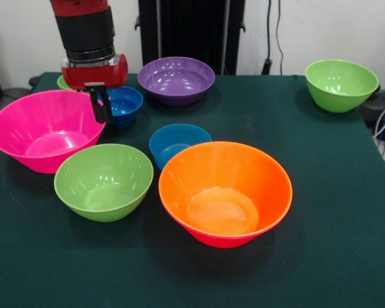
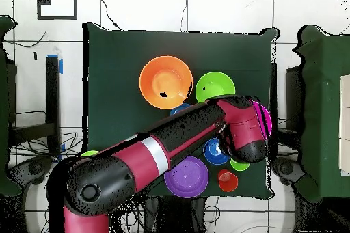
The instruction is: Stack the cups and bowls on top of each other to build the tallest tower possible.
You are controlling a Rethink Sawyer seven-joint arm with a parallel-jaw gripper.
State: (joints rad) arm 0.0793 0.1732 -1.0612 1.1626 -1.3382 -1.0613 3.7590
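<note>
Bowls: you have glossy round plastic ones spread singly over the dark green tablecloth [image 1: 346, 212]; none is nested in another.
Big orange plastic bowl [image 1: 225, 192]: nearest the front camera, upright, empty.
Big pink plastic bowl [image 1: 43, 128]: at the front view's left, upright, with the arm's tip over its far rim.
Near green plastic bowl [image 1: 104, 180]: between the pink and orange bowls, just beside both.
Purple plastic bowl [image 1: 176, 79]: at the far side, near the pedestal.
Far green plastic bowl [image 1: 341, 84]: alone at the cloth's far right corner, well apart from the others.
Small blue plastic bowls: one [image 1: 178, 142] sits just behind the orange bowl; the other [image 1: 124, 104] is behind the pink bowl.
Red tumbler [image 2: 227, 180]: seen from overhead, just beside the purple bowl.
Gripper [image 1: 102, 106]: you see black fingers hanging between the pink bowl's rim and the far blue bowl; they are together.
Writing: you can read none on any bowl.
</note>
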